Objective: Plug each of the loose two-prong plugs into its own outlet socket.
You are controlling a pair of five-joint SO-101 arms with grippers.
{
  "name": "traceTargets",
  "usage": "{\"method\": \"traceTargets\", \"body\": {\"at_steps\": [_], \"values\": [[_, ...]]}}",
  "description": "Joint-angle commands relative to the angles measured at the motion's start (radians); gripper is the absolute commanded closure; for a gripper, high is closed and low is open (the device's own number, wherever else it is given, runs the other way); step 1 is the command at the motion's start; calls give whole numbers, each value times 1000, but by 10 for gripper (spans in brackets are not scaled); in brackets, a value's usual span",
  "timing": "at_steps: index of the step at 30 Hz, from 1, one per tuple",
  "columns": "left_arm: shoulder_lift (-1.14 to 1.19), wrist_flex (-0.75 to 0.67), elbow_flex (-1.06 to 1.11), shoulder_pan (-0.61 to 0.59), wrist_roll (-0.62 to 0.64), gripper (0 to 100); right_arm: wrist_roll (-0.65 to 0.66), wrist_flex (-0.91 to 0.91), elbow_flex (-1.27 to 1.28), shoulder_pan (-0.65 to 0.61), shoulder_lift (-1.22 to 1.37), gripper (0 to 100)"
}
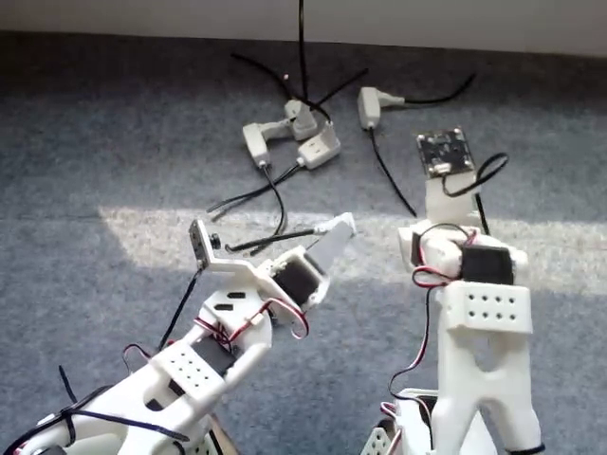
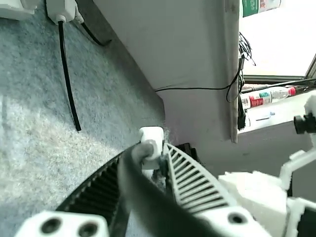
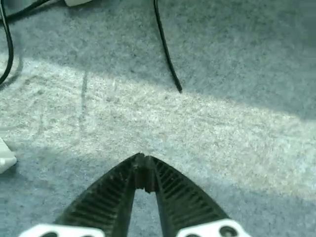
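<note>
Clamping down at the very tips, the left gripper (image 2: 153, 155) has a white plug (image 2: 150, 138) pinched between its ribbed black fingers (image 2: 190, 173), and the plug's black cable (image 2: 138, 192) trails back across the jaws toward the wrist (I can't make out the prongs from where I stand). Seen from above, that arm reaches in low from the left, its tip out over a sunlit strip (image 1: 142, 237) on the grey carpet (image 1: 95, 123).

Over to the right gripper (image 3: 144, 173): its fingers are pressed together tip to tip with nothing between them, pointed down at the bright band of carpet. Just ahead of it lies the loose end of a black lead (image 3: 167, 54).

Further out, beyond both arms, a cluster of white outlet sockets (image 1: 318, 147) sits on the carpet near the far wall, with thin black wires crossing over and around it. Another white outlet socket lies just beside that cluster, apart from it and with a plug already in it, and its lead runs back toward the right arm.
</note>
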Motion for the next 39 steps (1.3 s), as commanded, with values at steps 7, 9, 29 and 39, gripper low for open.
{"method": "traceTargets", "body": {"at_steps": [7, 9, 29, 39], "values": [[-5, 414, -271, -199, -143, 992, -121, 170, 50, 113, -79, 848], [-10, 522, -320, -225, -143, 993, -166, 148, 104, 113, -74, 848], [-2, 1379, -685, -255, -141, 993, -232, -214, 552, -19, -73, 848], [-2, 1505, -680, -248, -181, 993, -229, -266, 625, -19, -74, 849]]}}
